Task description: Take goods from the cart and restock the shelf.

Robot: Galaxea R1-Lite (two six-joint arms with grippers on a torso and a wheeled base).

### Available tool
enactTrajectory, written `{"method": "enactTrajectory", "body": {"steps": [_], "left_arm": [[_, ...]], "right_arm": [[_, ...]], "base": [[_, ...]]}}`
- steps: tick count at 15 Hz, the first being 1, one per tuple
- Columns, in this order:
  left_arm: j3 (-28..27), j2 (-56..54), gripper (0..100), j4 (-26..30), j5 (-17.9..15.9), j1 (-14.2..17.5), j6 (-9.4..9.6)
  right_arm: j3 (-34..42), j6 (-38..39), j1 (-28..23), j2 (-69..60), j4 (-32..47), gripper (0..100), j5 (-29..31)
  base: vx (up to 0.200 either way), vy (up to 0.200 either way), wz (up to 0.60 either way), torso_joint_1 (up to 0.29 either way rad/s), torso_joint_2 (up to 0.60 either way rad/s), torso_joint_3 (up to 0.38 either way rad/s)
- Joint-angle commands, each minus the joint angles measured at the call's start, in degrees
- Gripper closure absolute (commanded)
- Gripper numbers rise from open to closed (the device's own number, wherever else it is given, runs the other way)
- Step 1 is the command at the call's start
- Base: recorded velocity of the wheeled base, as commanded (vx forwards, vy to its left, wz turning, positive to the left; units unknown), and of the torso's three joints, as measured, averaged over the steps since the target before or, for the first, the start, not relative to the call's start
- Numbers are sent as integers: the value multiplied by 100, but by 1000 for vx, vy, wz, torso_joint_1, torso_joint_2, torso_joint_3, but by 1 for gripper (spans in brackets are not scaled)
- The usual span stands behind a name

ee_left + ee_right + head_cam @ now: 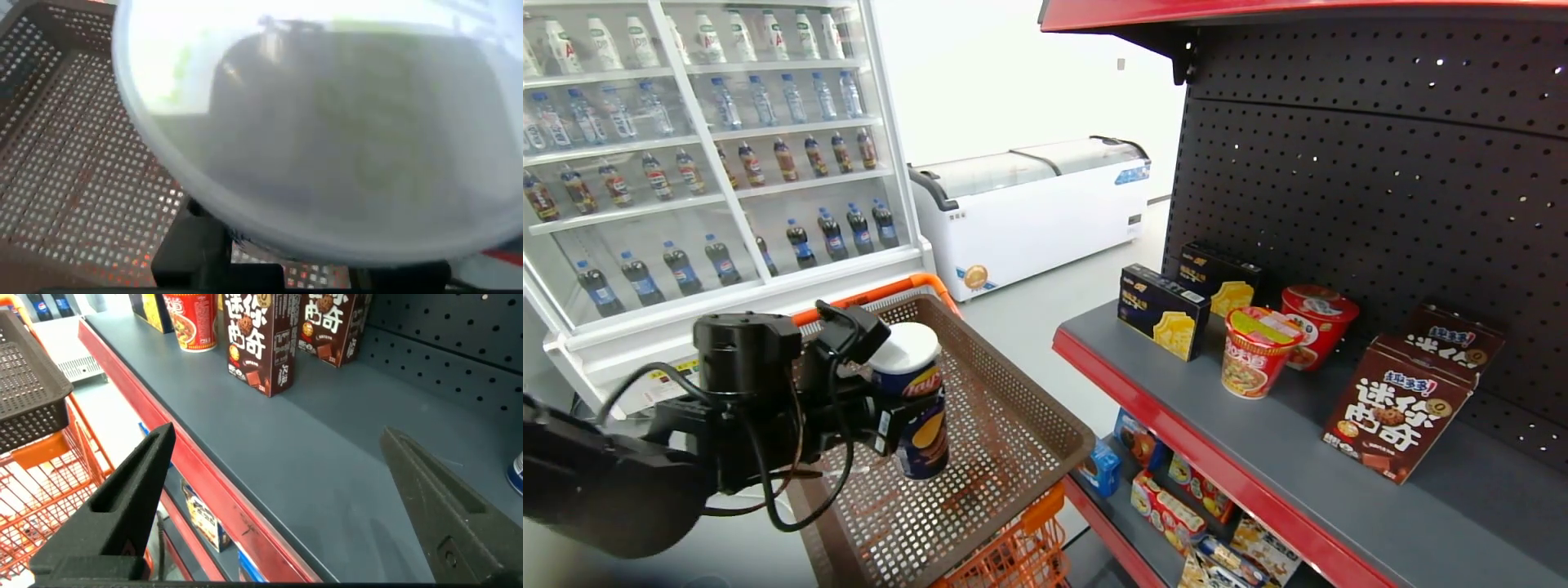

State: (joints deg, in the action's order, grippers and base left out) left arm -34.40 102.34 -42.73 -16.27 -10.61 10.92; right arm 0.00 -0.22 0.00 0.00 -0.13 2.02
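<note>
Overhead, left pincer (pixel 894 416) clamps a can (pixel 923 384) above the cart (pixel 1021 408); wrist-side, right pincer (pixel 278 434) gapes over the shelf (pixel 327 506).

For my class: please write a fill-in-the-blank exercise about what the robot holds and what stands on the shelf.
1. The left tool grips a chip can with a ___ lid.
2. The can hangs over a perforated basket coloured ___.
3. The right tool, above the grey shelf, has its jaws ___.
4. The shelf holds ___ noodle cups.
Missing words: white; brown; open; two.
</note>
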Motion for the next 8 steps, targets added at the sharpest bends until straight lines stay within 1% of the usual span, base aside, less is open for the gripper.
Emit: {"method": "enactTrajectory", "body": {"steps": [1,2,3,4,5,6,7,8], "left_arm": [[-155,-1700,100,1074,-7,94,-574],[-216,-2341,100,1847,-174,76,-1057],[-207,-2790,100,2243,-280,85,-1189],[-40,-3809,100,3271,-253,94,-1198],[92,-4433,100,3877,-148,32,-1127],[188,-4855,100,4194,-42,-3,-978],[478,-5470,100,4290,-16,6,-635],[575,-5602,100,4290,-7,32,-618]], "right_arm": [[0,-4,0,9,-4,0,0],[0,-4,0,9,-4,0,0],[0,-4,0,9,-4,0,0],[0,-4,0,9,-4,0,0],[0,-4,0,9,-4,0,0],[0,-4,0,9,-4,0,0],[0,-4,0,9,-4,0,0],[0,-4,0,9,-4,0,0]], "base": [[0,0,0,0,0,0],[0,0,0,0,0,0],[0,0,0,0,0,0],[0,0,0,0,0,0],[0,0,0,0,0,0],[0,0,0,0,0,0],[0,0,0,0,0,0],[0,0,0,0,0,0]]}}
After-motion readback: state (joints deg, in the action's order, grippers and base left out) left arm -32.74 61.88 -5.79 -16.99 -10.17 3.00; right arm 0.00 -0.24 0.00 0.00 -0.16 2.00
